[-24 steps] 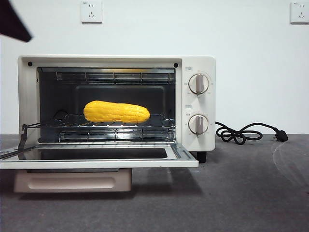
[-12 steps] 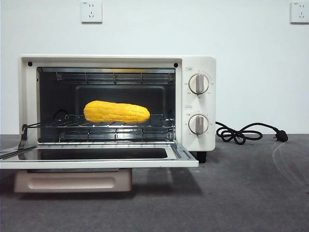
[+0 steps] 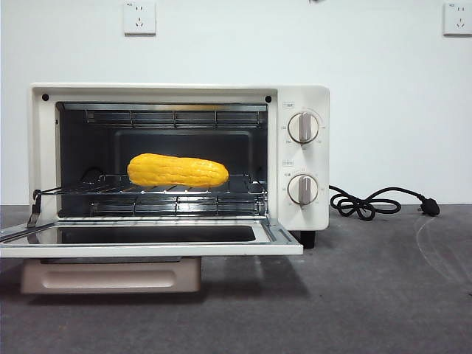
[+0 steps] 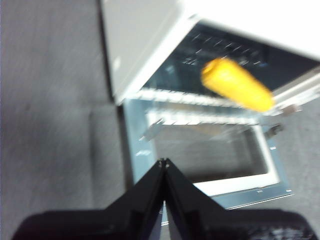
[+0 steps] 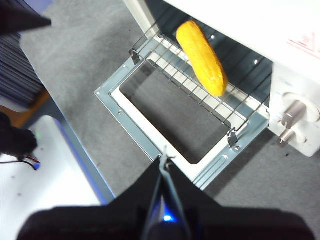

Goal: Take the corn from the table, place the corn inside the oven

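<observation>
both grippers closed, empty; corn lies in oven.

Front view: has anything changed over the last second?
Only an arm: the dark shape at the top left corner a second ago has moved out of this view. The corn stayed on the rack inside the oven, whose door is still folded down. Both grippers, left and right, are shut and empty.

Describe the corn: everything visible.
The corn is a yellow-orange, oblong, slightly curved cob with fine ridged rows and a dull plastic look. It lies on its side across the wire rack inside the oven, whose door hangs open. Only the rack touches it; neither gripper is near.
</observation>
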Motion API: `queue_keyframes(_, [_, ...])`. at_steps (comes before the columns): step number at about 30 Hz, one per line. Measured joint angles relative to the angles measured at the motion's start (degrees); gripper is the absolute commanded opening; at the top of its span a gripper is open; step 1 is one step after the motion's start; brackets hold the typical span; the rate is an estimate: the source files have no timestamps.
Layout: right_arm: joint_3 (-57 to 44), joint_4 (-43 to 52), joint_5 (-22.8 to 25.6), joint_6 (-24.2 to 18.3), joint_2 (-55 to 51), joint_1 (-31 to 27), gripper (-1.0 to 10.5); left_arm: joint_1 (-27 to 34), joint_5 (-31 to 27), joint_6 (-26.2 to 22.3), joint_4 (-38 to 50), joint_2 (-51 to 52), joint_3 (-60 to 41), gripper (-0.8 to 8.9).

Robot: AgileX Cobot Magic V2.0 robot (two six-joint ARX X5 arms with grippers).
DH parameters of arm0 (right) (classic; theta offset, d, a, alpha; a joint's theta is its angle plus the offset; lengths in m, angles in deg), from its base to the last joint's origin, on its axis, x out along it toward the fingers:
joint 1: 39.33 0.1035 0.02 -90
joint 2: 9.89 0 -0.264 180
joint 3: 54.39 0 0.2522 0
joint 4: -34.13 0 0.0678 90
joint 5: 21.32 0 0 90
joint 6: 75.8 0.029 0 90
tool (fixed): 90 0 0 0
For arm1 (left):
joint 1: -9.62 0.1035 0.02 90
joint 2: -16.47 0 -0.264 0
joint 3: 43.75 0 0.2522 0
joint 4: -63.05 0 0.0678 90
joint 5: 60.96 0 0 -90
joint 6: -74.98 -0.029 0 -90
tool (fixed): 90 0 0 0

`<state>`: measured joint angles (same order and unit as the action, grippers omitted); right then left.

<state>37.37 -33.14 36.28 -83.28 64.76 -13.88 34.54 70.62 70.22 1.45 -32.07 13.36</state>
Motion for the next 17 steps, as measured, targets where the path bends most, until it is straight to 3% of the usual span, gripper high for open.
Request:
queue_keyframes(3, [0.0,-0.02,-3.89,-0.74,2.25,-3.28,-0.1,0.15,-0.02,-0.24,1.31,-3.13,-4.13,-0.08])
queue_keyframes(17, [0.0,0.61,-4.63,-1.33,3.26,-4.9,-0.1,-0.35,0.26,0.81,10.78,-27.17,-6.93,-0.08])
